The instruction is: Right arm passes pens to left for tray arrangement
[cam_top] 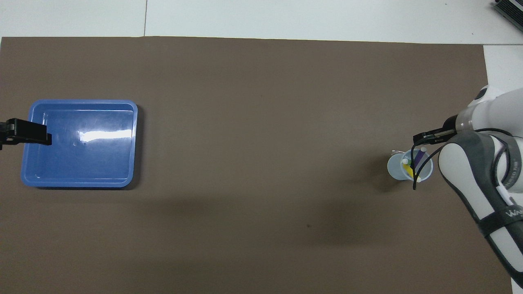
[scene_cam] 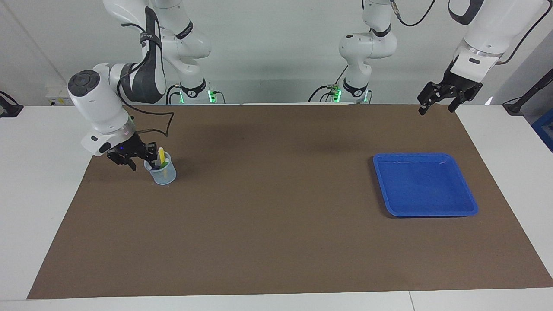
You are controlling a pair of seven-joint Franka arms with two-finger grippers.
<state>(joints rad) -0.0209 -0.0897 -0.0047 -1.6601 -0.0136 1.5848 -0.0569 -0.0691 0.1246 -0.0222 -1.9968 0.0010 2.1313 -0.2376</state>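
translucent cup (scene_cam: 164, 173), brown mat (scene_cam: 276, 233), white table (scene_cam: 26, 181)

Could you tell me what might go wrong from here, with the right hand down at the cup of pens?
1. The right hand is at the rim of the light translucent cup; a nudge could tip it and spill the pens.
2. The pens lean crossed together, so lifting one may drag another out.
3. The left hand waits, raised, at the tray's end of the table, so the handover means a long carry during which a loosely gripped pen could slip.
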